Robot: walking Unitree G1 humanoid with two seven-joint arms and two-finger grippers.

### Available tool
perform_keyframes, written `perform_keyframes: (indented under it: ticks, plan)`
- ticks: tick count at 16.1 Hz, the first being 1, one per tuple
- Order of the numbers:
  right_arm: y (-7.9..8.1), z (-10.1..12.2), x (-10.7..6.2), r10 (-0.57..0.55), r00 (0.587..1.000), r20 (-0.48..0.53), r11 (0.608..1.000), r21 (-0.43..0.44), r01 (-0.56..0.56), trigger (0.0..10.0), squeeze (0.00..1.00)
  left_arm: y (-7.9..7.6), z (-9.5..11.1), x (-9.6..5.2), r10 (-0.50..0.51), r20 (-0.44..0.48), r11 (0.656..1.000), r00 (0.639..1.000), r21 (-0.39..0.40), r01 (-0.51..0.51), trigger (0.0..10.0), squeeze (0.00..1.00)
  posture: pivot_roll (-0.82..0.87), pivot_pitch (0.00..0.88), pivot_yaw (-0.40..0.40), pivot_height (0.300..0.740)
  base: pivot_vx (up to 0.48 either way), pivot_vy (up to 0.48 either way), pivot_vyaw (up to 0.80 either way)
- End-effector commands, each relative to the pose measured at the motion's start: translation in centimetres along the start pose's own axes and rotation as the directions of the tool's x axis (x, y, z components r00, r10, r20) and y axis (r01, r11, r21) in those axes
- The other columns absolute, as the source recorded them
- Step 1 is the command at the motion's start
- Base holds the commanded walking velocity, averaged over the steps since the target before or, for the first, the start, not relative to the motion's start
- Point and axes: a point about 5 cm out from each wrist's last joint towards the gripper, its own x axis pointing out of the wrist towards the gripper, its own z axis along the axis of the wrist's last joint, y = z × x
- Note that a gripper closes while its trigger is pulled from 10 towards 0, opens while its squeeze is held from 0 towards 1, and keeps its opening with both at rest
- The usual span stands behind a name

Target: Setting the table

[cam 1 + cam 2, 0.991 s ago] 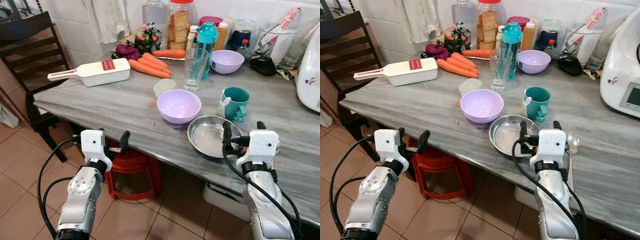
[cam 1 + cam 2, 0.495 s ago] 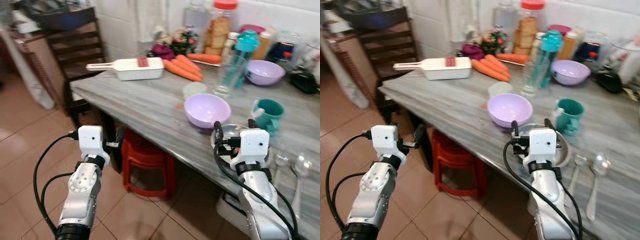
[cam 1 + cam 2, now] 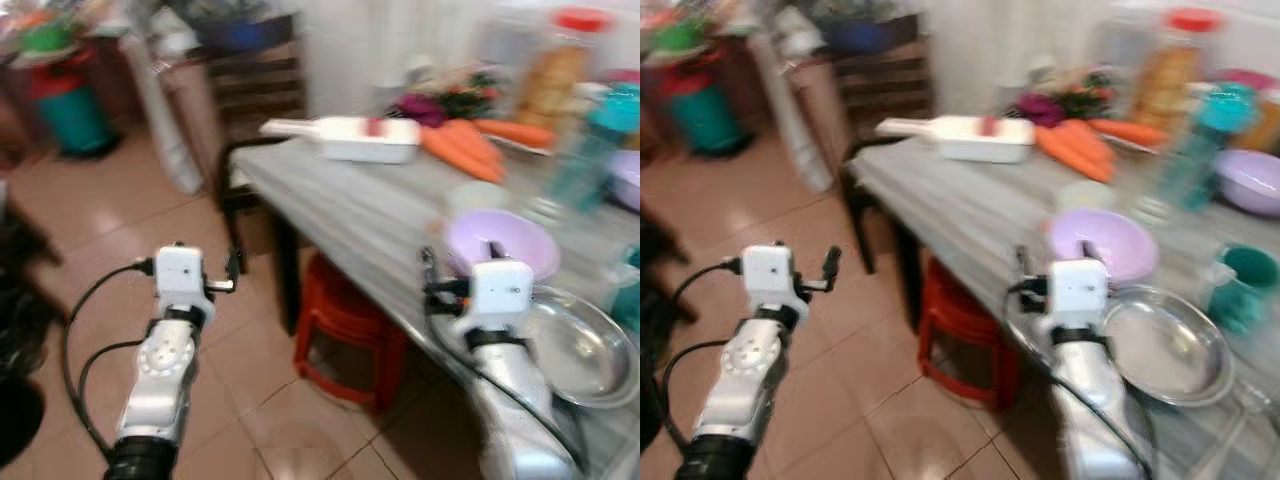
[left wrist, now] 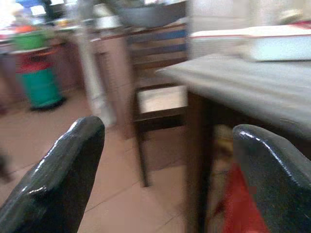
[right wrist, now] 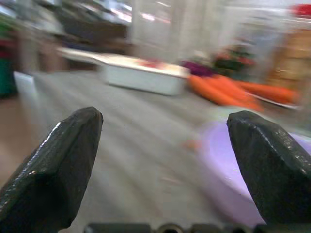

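Observation:
The whole scene is blurred. A grey table (image 3: 350,205) carries a steel plate (image 3: 585,350) at its near edge, a lilac bowl (image 3: 500,238) behind it and a teal mug (image 3: 1245,285) to the right. My right gripper (image 3: 460,258) is held open and empty at the table's edge, just in front of the lilac bowl (image 5: 243,165) and left of the plate. My left gripper (image 3: 205,258) is open and empty above the tiled floor, left of the table; in its wrist view the open left gripper (image 4: 165,160) faces the table's corner and a chair.
Carrots (image 3: 465,150), a white slicer box (image 3: 360,138), jars and a second lilac bowl (image 3: 1250,180) sit at the table's back. A dark chair (image 3: 255,90) stands at the table's left end, a red stool (image 3: 345,335) beneath it. A green and red container (image 3: 75,110) stands far left.
The whole picture has swung left and blurred, so the camera has moved: more floor and the room's left side show. Both grippers stay open in the same raised pose.

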Motion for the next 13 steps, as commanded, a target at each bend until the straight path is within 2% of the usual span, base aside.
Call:
perform_keyframes:
  ticks: [1, 8, 13]
  plan:
    - [-0.5, 0.1, -0.2, -0.006, 1.0, 0.001, 1.0, -0.009, 0.006, 10.0, 0.0, -0.4, 0.5, 0.3, -0.001, 0.023, 1.0, 1.0, 0.0, 0.001, 10.0, 0.0, -0.09, 0.0, 0.025, 0.74, 0.0, 0.0, 0.8]
    - [-0.6, 0.1, 0.2, 0.025, 1.0, -0.007, 1.0, -0.014, -0.025, 10.0, 0.0, 0.0, -0.3, 0.3, 0.045, 0.008, 0.999, 0.999, 0.0, -0.045, 10.0, 0.0, -0.09, 0.0, 0.001, 0.74, 0.0, 0.0, 0.8]
    - [-1.3, -1.1, 0.5, -0.027, 0.999, -0.042, 0.999, 0.016, 0.027, 10.0, 0.0, 0.0, -1.3, 0.7, 0.037, -0.033, 0.999, 0.999, 0.014, -0.037, 10.0, 0.0, -0.1, 0.0, 0.02, 0.74, 0.0, 0.0, 0.8]
